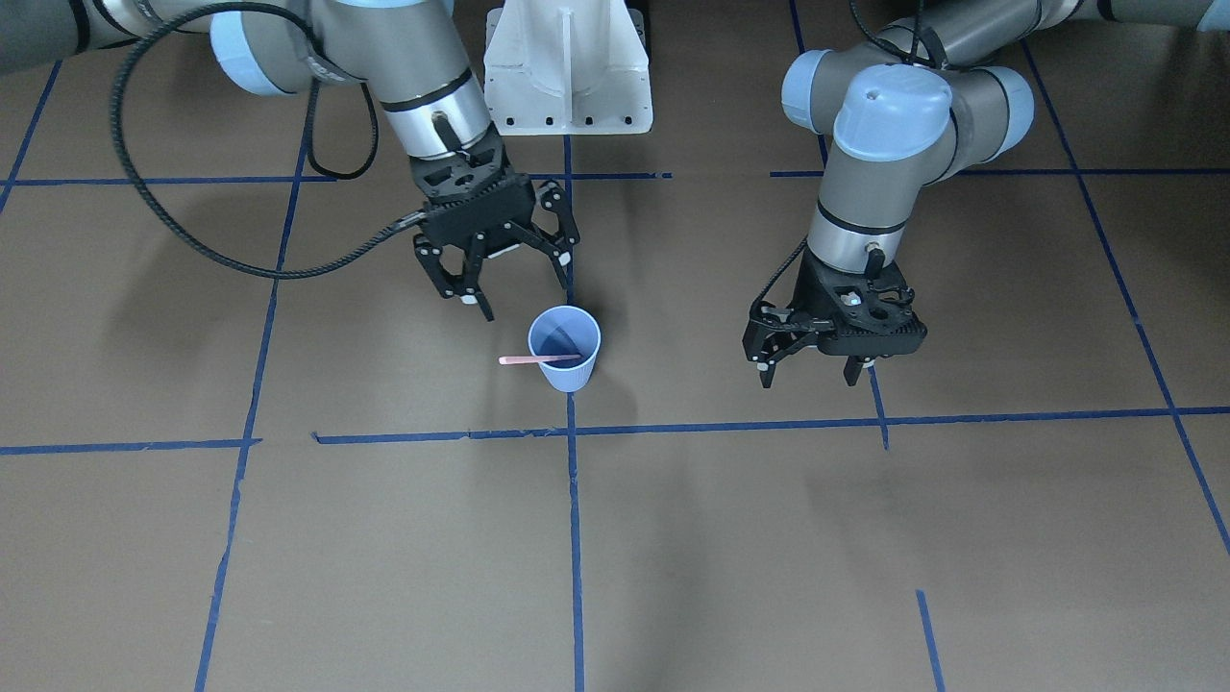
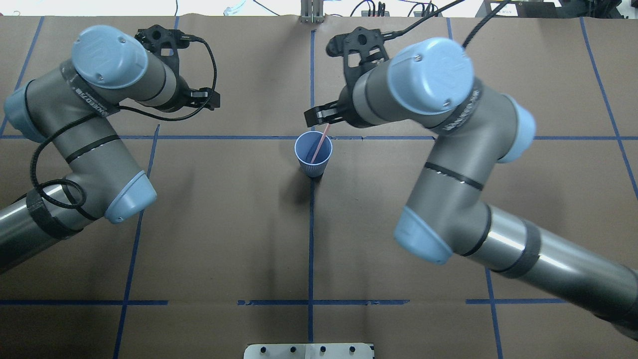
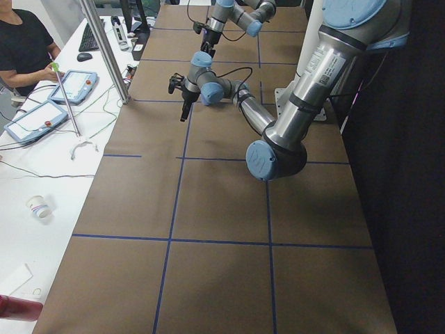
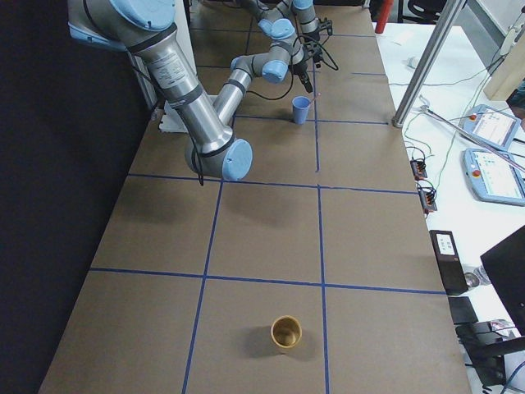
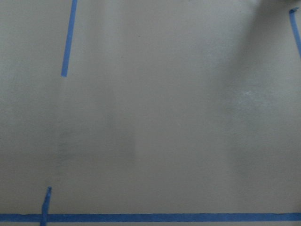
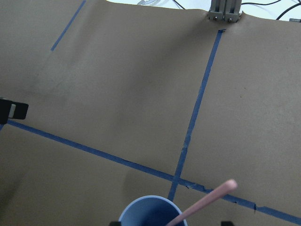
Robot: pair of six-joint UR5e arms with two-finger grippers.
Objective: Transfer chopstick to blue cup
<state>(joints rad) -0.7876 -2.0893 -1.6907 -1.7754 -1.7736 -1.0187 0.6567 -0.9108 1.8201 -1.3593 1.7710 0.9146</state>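
chopstick (image 1: 538,359), slim, leans in ribbed blue cup (image 1: 574,375); left gripper (image 1: 807,375), right gripper (image 1: 527,298) gape empty.

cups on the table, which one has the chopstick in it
The blue cup by the right gripper: the chopstick leans inside it, one end past the rim. The brown cup far down the table holds no stick.

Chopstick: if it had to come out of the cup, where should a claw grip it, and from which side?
Grip the free end of the chopstick that pokes over the rim of the blue cup. Come from above and close across the shaft. The rest slants down inside the cup, whose walls would likely block a lower grip. The open right claw is nearest.
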